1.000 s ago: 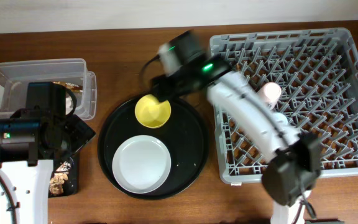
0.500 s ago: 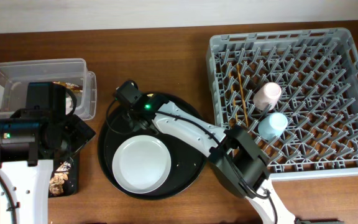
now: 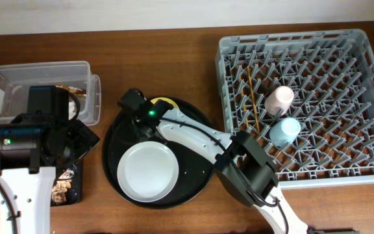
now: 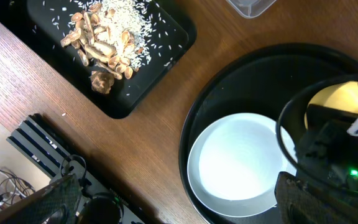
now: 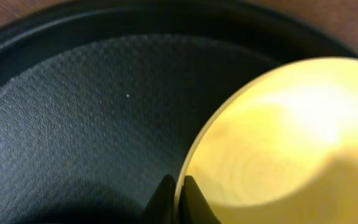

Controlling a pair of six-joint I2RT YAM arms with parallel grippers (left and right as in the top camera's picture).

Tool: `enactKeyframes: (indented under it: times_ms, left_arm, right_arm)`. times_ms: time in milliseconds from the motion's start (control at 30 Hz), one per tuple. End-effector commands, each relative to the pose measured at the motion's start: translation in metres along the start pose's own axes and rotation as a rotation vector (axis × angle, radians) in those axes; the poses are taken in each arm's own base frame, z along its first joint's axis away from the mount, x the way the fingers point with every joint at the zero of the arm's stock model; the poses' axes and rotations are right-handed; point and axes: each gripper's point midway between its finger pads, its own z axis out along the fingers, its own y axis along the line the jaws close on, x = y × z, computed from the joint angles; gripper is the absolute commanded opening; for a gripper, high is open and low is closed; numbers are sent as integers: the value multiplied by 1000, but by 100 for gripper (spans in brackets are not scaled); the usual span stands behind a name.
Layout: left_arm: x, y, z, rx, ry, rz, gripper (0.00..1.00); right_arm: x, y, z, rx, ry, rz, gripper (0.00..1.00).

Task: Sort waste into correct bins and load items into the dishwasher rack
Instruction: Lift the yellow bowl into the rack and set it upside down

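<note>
The small yellow bowl sits at the back of the round black tray, mostly hidden under my right arm in the overhead view. My right gripper is shut on the bowl's rim, one finger inside and one outside. The pale grey plate lies on the tray's front part. My left gripper hangs open and empty above the table, between the plate and the shallow black tray of food scraps. The grey dishwasher rack holds a pink cup, a blue cup and chopsticks.
The clear tub stands at the far left, partly under my left arm, with something brownish inside. My right arm stretches from the table's front edge across the round tray. A dark cabled fixture lies along the table's near-left edge.
My right arm moved down to the round tray. Its jaws closed on the yellow bowl's rim. The left arm has not moved.
</note>
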Motion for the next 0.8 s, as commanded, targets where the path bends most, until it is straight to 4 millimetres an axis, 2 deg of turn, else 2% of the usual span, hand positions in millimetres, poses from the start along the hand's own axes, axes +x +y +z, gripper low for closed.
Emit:
enactKeyframes:
  times_ms: [0,67,133,167,200,267,333,400,500,533,567,633,700,767]
  left_arm:
    - [-1,1,-3,6,-12,-5,99]
    - [-1,1,-3,6,-12,-5,99]
    - [-1,1,-3,6,-12,-5,99]
    - [-1,1,-3,6,-12,-5,99]
    - [-1,1,-3,6,-12,-5,99]
    - [-1,1,-3,6,-12,-5,100]
    - [-1,1,-3,6,-12,-5,99]
    - [-1,1,-3,6,-12,-5,99]
    - [-1,1,-3,6,-12,-5,99]
    - [-1,1,-3,6,-12,-5,99]
    - [-1,1,-3,6,-12,-5,100]
    - [-1,1,-3,6,-12,-5,99]
    - [-1,1,-3,6,-12,-5,99]
    - [-1,1,-3,6,-12,-5,99]
  right_arm:
    - [-32,-2,-41,-21,-55,52,4]
    - [-46,-17,-68,-10,-57,105,4]
    - [-61,-43,-102,9,-67,156,4]
    - [-71,-71,-130,27,-82,205,4]
    - [-76,-95,-151,42,-97,244,4]
    - [-84,-154,-199,37,-152,353,4]
    - [-86,-204,-240,-59,-222,422,4]
    - [-82,-270,-276,-289,-332,513,4]
    - [-61,-333,-287,-455,-411,550,4]
    - [-50,-355,-280,-457,-407,600,4]
    - [-43,-368,-271,-474,-398,635,4]
    - [-41,-377,-257,-551,-410,650,4]
    - [-51,-378,-239,-761,-474,625,4]
    - [-52,-386,-215,-827,-466,702,4]
